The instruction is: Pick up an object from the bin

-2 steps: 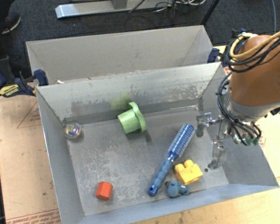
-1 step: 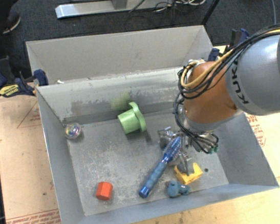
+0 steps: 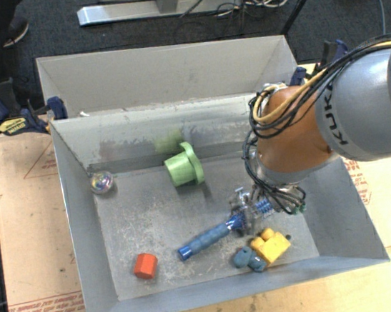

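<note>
My gripper (image 3: 245,213) hangs low over the right half of the bin floor, under the orange cover. Its metal tip is right at the right end of a blue ridged stick (image 3: 206,239), which lies slanted from lower left to upper right. I cannot see whether the fingers touch the stick. Just below the gripper lies a yellow block (image 3: 271,245) with a blue-grey piece (image 3: 247,259) against its left side.
A light green spool-like piece (image 3: 183,165) lies near the back wall. A small shiny clear ball (image 3: 102,182) sits at the back left, and an orange-red cube (image 3: 145,265) lies at the front left. The arm fills the right side above the bin.
</note>
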Robot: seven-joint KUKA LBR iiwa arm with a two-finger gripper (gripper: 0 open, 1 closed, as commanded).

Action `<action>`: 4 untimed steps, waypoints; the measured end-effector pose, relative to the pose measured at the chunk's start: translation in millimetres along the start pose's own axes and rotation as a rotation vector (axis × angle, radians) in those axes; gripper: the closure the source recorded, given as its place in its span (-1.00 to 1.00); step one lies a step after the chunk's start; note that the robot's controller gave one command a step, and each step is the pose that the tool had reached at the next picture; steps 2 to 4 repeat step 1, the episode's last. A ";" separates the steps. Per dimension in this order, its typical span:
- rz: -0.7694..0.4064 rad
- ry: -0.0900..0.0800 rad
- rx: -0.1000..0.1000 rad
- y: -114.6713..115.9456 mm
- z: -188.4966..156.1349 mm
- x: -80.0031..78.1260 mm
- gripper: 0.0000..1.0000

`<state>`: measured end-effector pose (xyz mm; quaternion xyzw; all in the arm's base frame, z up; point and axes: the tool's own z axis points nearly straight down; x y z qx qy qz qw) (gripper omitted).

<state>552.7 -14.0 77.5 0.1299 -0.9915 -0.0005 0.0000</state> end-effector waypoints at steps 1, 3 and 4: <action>-0.002 -0.010 0.003 7.4 -163.1 4.9 1.00; -0.002 -0.010 0.003 7.4 -163.1 4.9 1.00; -0.002 -0.010 0.003 7.4 -163.1 4.9 1.00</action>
